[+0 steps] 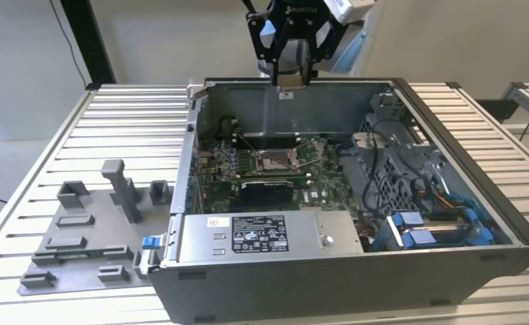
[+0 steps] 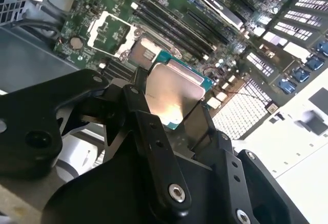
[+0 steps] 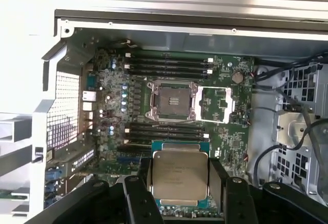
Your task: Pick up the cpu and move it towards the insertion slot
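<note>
In both wrist views the claw (image 3: 179, 183) is clamped on the cpu (image 3: 180, 177), its fingers (image 2: 154, 131) at opposite edges, held above the open computer case (image 1: 481, 203); beyond, the insertion slot (image 3: 171, 100) lies open on the green motherboard (image 3: 230, 137).

Black gripper (image 3: 179, 183) linkage covers side edges of flat square silvery-topped cpu (image 3: 180, 175) in both wrist views. Exterior view: arm cut off by top edge; grey metal computer case (image 1: 336, 284) corner cropped; socket pins too small to tell.
</note>
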You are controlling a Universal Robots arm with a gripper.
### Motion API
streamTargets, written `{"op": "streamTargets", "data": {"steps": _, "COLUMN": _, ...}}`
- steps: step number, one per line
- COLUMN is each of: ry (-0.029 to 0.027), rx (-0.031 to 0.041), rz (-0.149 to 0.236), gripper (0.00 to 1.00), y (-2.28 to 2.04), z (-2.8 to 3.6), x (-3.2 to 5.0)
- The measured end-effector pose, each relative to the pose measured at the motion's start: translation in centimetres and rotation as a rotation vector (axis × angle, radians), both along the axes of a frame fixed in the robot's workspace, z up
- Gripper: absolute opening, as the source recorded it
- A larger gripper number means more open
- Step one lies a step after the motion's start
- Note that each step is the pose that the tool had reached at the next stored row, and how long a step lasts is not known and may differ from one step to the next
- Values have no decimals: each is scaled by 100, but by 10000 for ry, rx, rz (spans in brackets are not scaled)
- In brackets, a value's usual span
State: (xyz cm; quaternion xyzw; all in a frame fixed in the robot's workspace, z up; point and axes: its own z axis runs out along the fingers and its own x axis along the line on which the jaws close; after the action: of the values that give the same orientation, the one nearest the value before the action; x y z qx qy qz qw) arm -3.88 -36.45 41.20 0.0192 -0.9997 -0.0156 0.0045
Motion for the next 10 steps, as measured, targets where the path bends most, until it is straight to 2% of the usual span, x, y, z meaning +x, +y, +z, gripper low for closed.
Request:
{"op": "streamTargets", "data": {"steps": 2, "ry": 0, "rx": -1, "rz": -45, "gripper": 0, "y": 15, "z": -1, "x": 0}}
{"op": "streamTargets", "data": {"steps": 10, "ry": -1, "rx": 0, "rz": -60, "gripper": 0, "y": 20, "z": -4, "x": 0}}
